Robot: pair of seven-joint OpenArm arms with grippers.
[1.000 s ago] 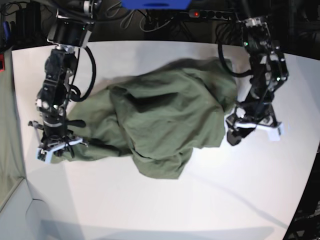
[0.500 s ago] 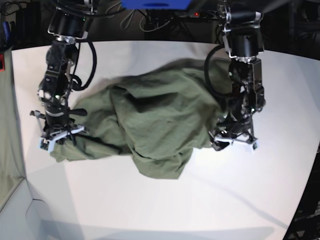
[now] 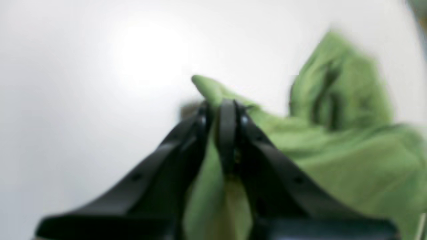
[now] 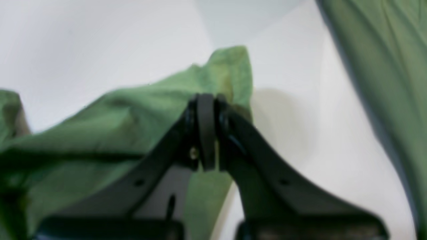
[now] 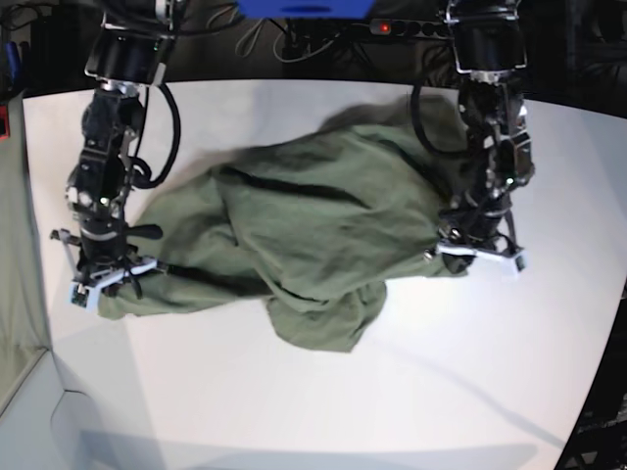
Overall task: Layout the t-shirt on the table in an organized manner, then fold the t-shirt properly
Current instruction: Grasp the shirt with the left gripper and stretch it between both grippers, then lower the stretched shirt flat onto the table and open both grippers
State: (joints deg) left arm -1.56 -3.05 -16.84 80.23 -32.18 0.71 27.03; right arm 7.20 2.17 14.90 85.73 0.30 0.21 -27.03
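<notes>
The olive-green t-shirt (image 5: 313, 225) lies crumpled across the middle of the white table (image 5: 294, 401). My left gripper (image 5: 477, 253) is at the shirt's right edge. In the left wrist view the left gripper (image 3: 223, 105) is shut, with a fold of the t-shirt (image 3: 350, 150) pinched between its black fingers. My right gripper (image 5: 103, 279) is at the shirt's lower left corner. Up close, the right gripper (image 4: 205, 101) is shut on a corner of the t-shirt (image 4: 100, 113) that sticks up past its tips.
A pale grey-green cloth strip (image 5: 15, 245) hangs along the table's left side. Cables and a power strip (image 5: 411, 27) with a red light lie behind the table. The table's curved edge (image 5: 602, 362) runs down the right side over dark floor.
My left gripper came down onto the shirt's edge and shut on it, and that side of the shirt now stretches further right. The right gripper kept hold of its corner.
</notes>
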